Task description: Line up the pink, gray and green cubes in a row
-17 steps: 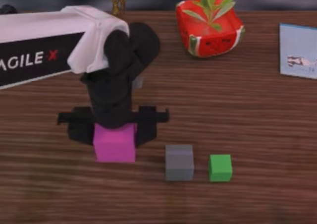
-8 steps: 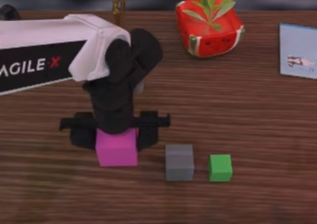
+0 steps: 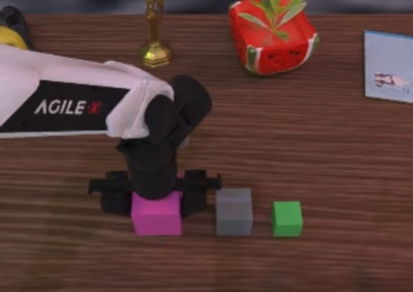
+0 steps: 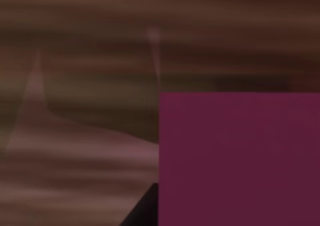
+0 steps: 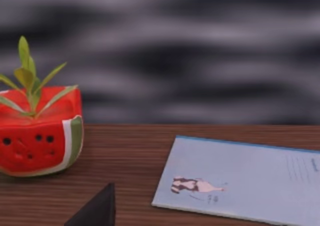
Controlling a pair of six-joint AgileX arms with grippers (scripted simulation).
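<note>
Table: one, dark wood.
My left gripper: one, fingers clamped on the pink cube's sides.
Pink cube: one, near the front, left of centre.
Gray cube: one, just right of pink.
Green cube: one, right of gray.

Pink cube magenta; gray cube dull gray; green cube bright green.

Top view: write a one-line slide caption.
Left gripper holds the pink cube beside the gray cube and green cube.
</note>
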